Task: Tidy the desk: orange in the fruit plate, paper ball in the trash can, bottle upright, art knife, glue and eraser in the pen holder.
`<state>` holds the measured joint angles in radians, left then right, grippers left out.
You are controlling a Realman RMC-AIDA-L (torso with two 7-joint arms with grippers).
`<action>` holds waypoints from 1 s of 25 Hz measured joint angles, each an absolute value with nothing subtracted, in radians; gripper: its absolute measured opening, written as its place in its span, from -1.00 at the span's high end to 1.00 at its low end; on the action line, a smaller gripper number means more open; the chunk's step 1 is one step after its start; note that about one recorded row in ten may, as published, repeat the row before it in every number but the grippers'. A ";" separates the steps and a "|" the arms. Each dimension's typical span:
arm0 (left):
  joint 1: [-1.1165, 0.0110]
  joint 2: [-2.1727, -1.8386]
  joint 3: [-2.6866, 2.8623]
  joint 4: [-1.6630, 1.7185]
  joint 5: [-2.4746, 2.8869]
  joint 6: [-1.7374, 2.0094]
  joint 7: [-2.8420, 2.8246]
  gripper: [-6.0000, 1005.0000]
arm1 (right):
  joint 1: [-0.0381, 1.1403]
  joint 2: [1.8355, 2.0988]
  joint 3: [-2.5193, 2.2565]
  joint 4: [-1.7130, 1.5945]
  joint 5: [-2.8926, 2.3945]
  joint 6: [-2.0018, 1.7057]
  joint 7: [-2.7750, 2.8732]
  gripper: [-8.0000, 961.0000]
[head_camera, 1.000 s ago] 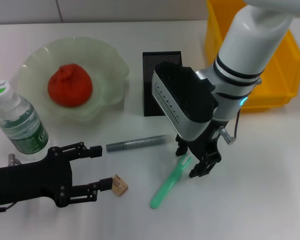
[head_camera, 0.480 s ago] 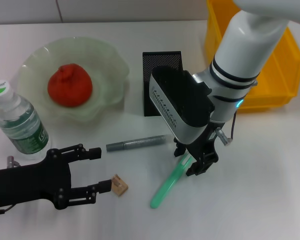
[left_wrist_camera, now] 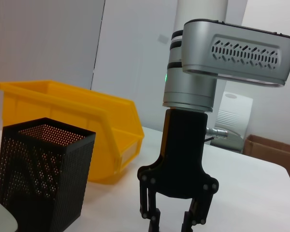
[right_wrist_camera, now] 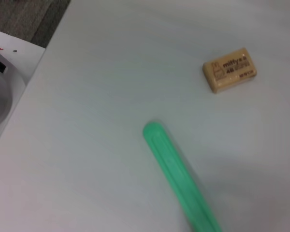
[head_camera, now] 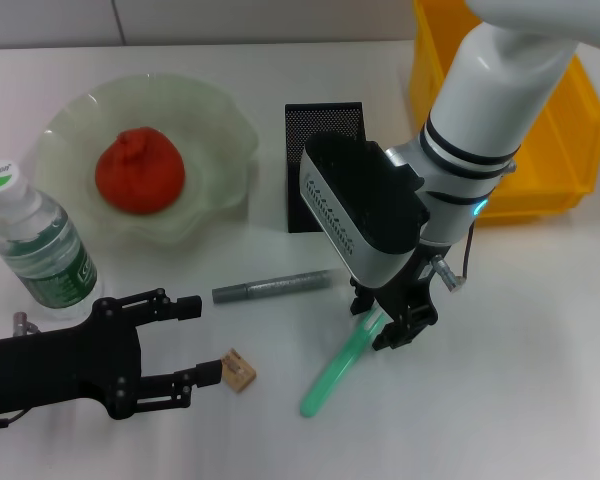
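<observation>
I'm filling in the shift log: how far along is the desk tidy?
Done: the orange lies in the fruit plate, and the bottle stands upright. In hand: the right gripper straddles the green art knife. Left: the grey glue stick and the eraser by the open left gripper belong in the pen holder.

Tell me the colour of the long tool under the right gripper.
Bright green art knife, seen best in the right wrist view.
</observation>
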<state>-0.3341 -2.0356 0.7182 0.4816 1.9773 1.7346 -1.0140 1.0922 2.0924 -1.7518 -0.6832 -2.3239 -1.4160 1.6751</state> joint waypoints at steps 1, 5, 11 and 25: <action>-0.334 -2.036 0.718 0.482 1.977 1.735 -1.014 -0.56 | 1.092 2.092 -1.752 -0.683 -2.324 -1.416 1.675 0.00; -0.335 -2.036 0.716 0.482 1.977 1.734 -1.014 -0.56 | 1.092 2.092 -1.752 -0.683 -2.327 -1.416 1.677 0.03; -0.338 -2.036 0.717 0.482 1.977 1.734 -1.014 -0.56 | 1.092 2.092 -1.752 -0.683 -2.331 -1.416 1.684 0.08; -0.336 -2.035 0.714 0.484 1.977 1.736 -1.014 -0.56 | 1.092 2.092 -1.754 -0.683 -2.335 -1.416 1.688 0.20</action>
<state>-0.3364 -2.0355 0.7136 0.4845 1.9773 1.7364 -1.0140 1.0922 2.0924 -1.7543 -0.6826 -2.3345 -1.4158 1.6885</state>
